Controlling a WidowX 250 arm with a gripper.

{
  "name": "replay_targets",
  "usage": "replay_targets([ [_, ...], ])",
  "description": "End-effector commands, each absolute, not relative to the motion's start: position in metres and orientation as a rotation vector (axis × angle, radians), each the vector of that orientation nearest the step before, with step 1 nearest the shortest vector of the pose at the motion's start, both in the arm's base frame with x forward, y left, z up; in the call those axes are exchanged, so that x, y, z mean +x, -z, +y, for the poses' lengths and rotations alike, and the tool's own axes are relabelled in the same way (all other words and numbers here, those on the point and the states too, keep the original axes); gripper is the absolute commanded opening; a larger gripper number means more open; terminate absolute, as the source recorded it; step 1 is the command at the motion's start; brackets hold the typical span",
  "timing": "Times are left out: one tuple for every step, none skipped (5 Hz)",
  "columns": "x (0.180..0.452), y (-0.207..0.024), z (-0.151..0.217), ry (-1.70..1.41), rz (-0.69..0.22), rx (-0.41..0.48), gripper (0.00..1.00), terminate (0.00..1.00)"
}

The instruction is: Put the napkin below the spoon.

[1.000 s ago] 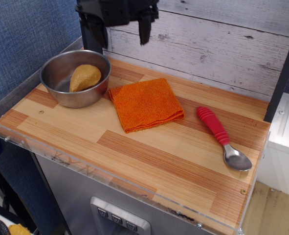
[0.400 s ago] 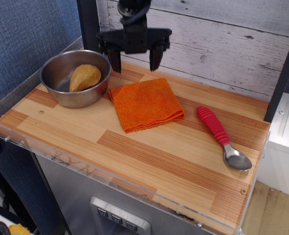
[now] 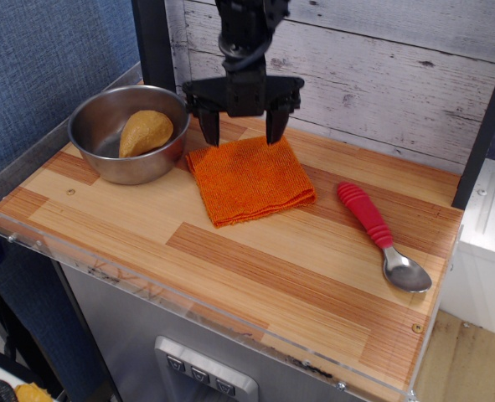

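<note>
Under gripper (image 3: 244, 130) (spread): napkin (image 3: 250, 178)

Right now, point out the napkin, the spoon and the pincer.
napkin (image 3: 250, 178), camera view, middle of the orange cloth.
spoon (image 3: 366, 213), camera view, on its red handle.
pincer (image 3: 243, 132), camera view, midway between its fingertips.

Bright, even light; soft shadows; glare on the spoon (image 3: 384, 237); focus fairly sharp throughout.

Steel bowl (image 3: 128, 131) crowds the napkin (image 3: 250, 178) on its left edge, nearly touching. Wall boards (image 3: 381, 75) close behind. Bare tabletop (image 3: 255, 268) lies open toward the front, below the spoon (image 3: 383, 237).
</note>
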State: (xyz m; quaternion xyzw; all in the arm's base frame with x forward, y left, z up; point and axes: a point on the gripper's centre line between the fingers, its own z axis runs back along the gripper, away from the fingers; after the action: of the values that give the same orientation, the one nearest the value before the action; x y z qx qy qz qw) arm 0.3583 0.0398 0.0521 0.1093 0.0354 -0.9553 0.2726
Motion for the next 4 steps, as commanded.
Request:
replay_targets([
  [0.368,-0.043,0.030,2.569,0.109,0.318,1.00,0.00],
  [0.367,-0.033,0.031,2.562,0.126,0.298,1.00,0.00],
  [0.370,-0.028,0.030,2.557,0.124,0.296,1.00,0.00],
  [0.365,-0.021,0.023,2.568,0.114,0.272,1.00,0.00],
])
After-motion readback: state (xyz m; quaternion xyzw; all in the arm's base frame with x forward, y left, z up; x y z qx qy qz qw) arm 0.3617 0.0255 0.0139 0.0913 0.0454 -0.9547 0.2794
